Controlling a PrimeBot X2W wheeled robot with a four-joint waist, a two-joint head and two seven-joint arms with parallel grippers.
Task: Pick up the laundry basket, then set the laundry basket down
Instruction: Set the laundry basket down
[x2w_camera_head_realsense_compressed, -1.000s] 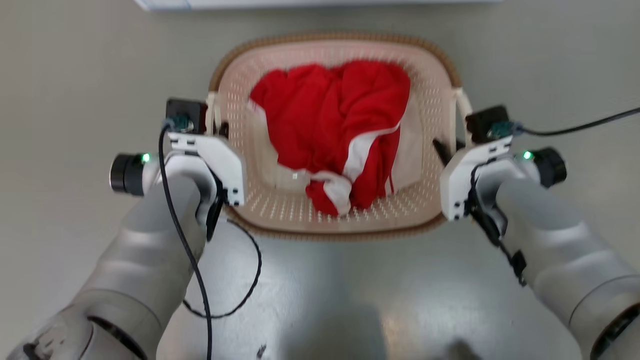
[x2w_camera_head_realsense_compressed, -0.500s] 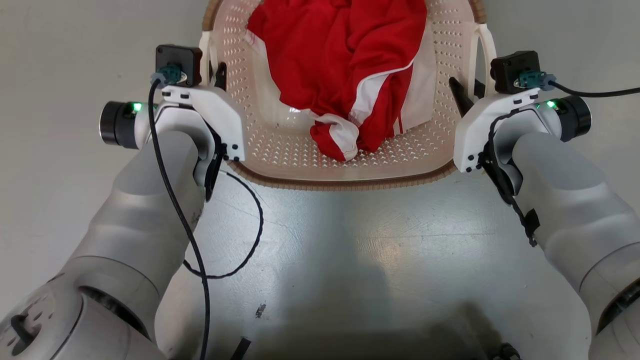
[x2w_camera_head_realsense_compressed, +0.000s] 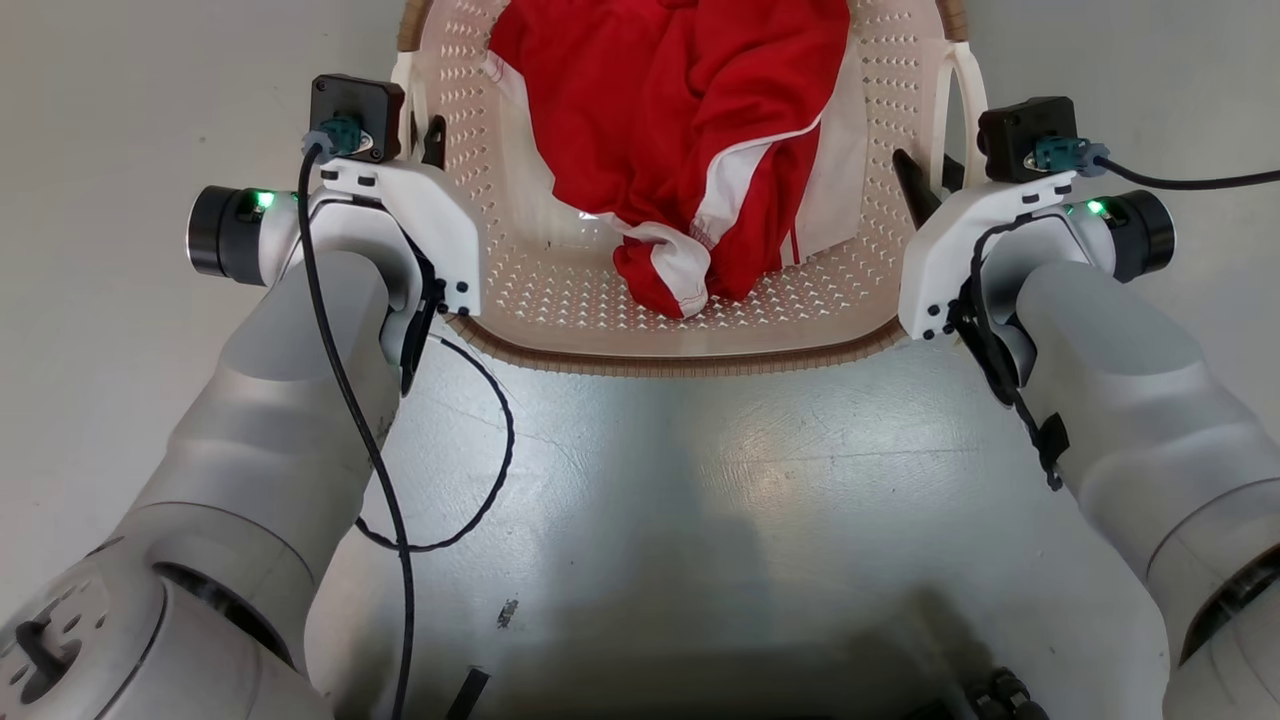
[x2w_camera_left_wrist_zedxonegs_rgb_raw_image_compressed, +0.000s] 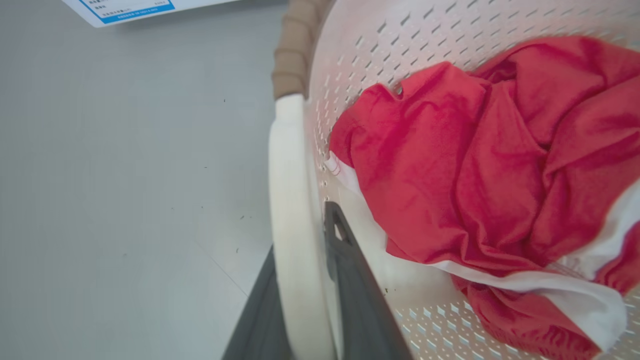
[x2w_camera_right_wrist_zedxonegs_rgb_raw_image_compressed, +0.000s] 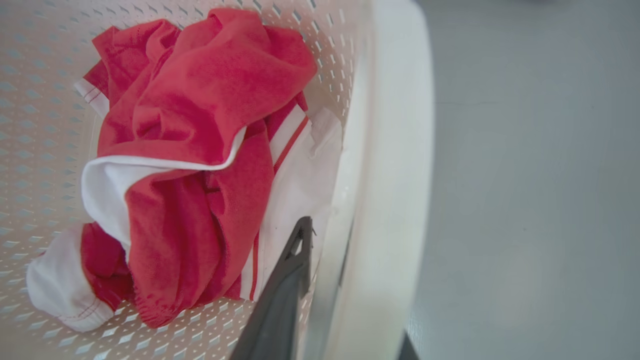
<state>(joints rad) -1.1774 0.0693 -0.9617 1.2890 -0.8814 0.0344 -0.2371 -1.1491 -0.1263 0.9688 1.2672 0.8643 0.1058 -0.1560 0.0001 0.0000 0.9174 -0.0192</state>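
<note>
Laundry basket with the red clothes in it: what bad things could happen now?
1. The left end effector pinches only the thin left handle of the laundry basket, and the right end effector only the right handle. If one slips, the basket could tip and the red clothes might spill.
2. The loose black cable by the left arm hangs close to the basket's rim and might snag.

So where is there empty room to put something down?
The shiny grey table top nearest the robot is bare up to the brown rim of the cream perforated plastic laundry basket, except a black cable on the left. Table top either side of the basket is bare. Inside, crumpled red-and-white clothes crowd it.
</note>
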